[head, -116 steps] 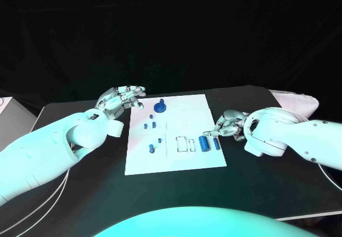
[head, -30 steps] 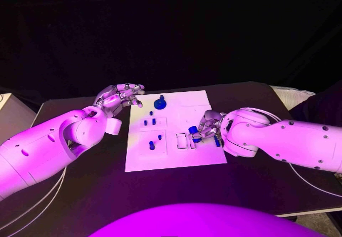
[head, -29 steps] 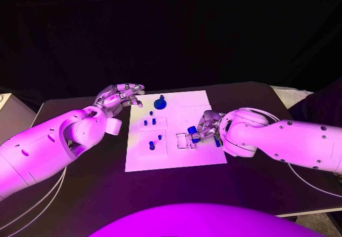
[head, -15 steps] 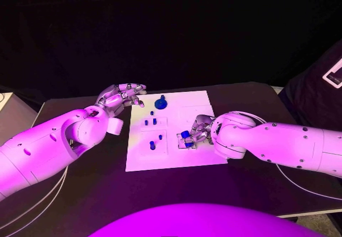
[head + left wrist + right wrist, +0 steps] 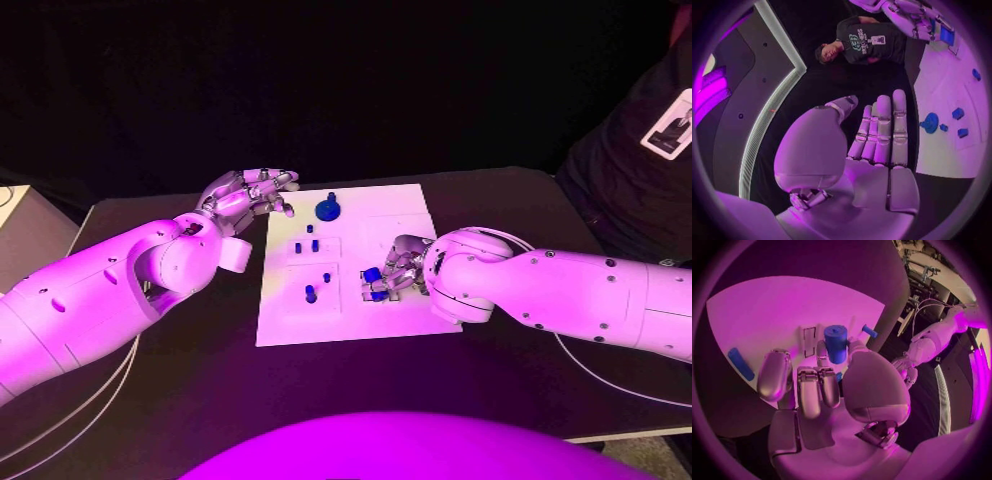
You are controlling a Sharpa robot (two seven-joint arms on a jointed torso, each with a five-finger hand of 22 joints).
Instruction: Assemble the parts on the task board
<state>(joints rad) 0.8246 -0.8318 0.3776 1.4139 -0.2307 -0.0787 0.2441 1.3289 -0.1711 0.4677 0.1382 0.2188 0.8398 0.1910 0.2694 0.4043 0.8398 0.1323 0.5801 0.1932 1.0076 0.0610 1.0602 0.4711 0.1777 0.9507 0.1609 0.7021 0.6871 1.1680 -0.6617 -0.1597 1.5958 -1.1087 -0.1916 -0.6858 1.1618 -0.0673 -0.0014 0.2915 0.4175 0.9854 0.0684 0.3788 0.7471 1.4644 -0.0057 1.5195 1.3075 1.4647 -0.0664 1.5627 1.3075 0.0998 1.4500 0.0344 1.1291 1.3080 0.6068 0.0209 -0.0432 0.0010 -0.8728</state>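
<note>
The white task board [image 5: 346,320] lies in the middle of the black table. My right hand [image 5: 397,268] hovers over the board's lower middle and grips a blue cylinder [image 5: 372,274] between thumb and fingers. In the right wrist view the cylinder [image 5: 836,342] stands upright above rectangular slots [image 5: 809,340], and a slim blue cylinder [image 5: 740,363] lies on the board. My left hand [image 5: 248,193] hangs beside the board's far left corner, fingers straight, holding nothing. A blue knob [image 5: 329,211] and several small blue pegs [image 5: 309,294] stand in the board.
A person in dark clothes [image 5: 649,130] stands at the table's far right, touching nothing. A pale box [image 5: 12,215] sits off the table's left edge. Bare black table [image 5: 173,360] surrounds the board.
My right hand has taken the blue cylinder from the board's right side and carried it left toward the board's middle. The left hand has stayed put. A person has come into view at the right.
</note>
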